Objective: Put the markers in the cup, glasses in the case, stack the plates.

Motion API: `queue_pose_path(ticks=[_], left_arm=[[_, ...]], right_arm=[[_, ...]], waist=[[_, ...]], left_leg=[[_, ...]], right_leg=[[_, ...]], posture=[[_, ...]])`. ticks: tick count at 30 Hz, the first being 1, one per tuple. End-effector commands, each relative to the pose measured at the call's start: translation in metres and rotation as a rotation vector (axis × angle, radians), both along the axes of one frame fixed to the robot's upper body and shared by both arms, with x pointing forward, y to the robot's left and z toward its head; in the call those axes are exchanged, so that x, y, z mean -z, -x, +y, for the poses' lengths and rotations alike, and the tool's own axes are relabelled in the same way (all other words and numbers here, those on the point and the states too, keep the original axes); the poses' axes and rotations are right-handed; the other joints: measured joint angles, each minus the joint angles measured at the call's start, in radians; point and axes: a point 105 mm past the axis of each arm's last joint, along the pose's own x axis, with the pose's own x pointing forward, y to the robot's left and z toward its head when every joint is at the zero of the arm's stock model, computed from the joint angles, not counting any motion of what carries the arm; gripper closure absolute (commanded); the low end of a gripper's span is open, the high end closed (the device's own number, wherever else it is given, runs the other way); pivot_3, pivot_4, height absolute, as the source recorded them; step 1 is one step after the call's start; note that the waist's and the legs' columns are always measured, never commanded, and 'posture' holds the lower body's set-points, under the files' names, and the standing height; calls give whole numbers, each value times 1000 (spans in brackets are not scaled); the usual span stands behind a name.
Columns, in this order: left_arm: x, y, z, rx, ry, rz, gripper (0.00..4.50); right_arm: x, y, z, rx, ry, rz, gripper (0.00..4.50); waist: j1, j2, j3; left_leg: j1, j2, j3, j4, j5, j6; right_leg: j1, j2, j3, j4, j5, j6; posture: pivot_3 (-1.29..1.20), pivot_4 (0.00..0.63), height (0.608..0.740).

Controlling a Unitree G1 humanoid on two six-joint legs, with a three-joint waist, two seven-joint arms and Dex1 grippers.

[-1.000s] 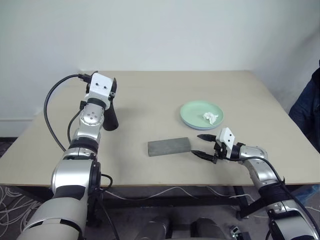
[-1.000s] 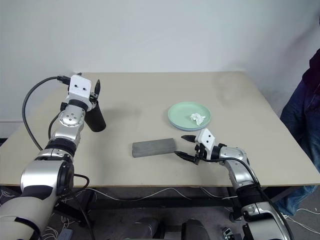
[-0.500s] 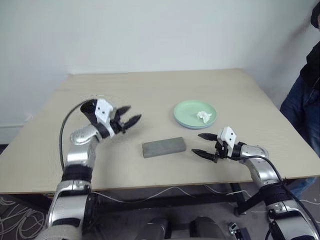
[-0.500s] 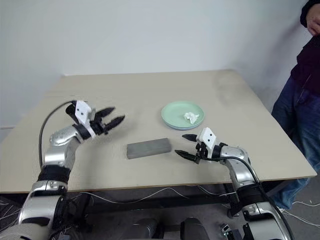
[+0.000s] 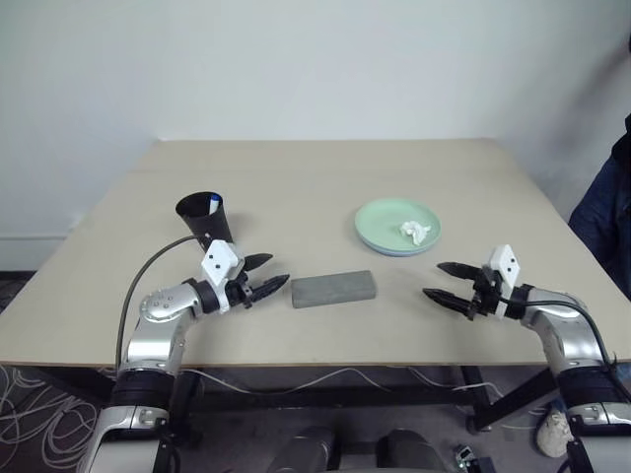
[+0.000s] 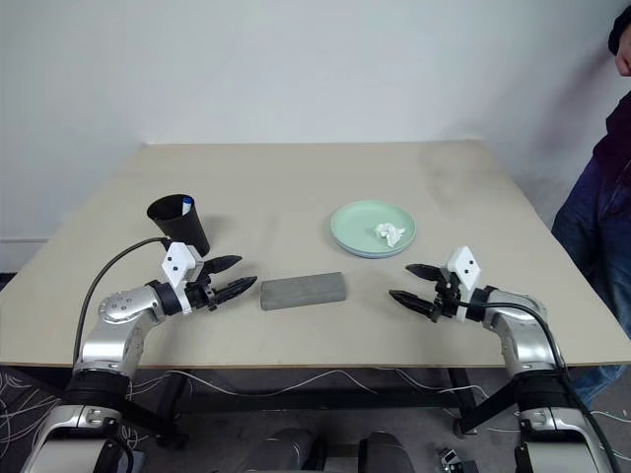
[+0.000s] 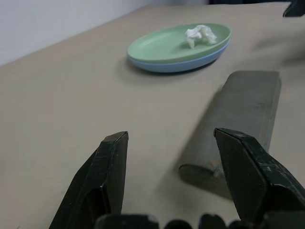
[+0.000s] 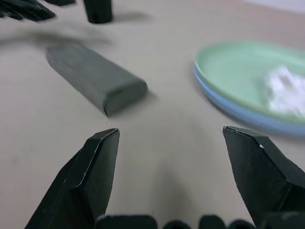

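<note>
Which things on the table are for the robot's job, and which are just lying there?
For the job: black cup with a blue-capped marker inside, grey case, mint green plate stacked on light blue plate.

Just lying there: white crumpled scrap on the plates.

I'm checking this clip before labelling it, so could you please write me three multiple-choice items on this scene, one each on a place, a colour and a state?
1. Where does the case lie?
A. between the two grippers
B. on the plates
C. inside the cup

2. What colour is the top plate?
A. red
B. mint green
C. black

3. How are the right gripper's fingers?
A. shut on the case
B. shut on a marker
C. open, holding nothing

Answers:
1. A, the case rests on the table, with the left gripper at one end and the right gripper beyond the other.
2. B, the green plate sits on a blue one and holds a white scrap.
3. C, its fingers stand apart over bare table.
</note>
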Motion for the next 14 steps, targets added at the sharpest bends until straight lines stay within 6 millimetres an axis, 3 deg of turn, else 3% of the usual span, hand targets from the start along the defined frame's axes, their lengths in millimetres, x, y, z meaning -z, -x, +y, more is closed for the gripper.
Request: queue_pose_path(ticks=[1,14], left_arm=[[-8,0,-7,10,0,-36,1506],[0,9,-16,-11,40,-13,1506]], right_arm=[[-17,-4,-11,26,-7,-55,729],[-19,4,-6,39,4,-53,729]], waist=[[-6,0,0],[-3,0,0]], left_leg=[[0,0,0,0,0,0],[-1,1,1,-1,0,0]], right_leg=[[0,0,0,0,0,0],[0,-1,0,-1,0,0]], posture=[[0,0,738],[0,0,738]])
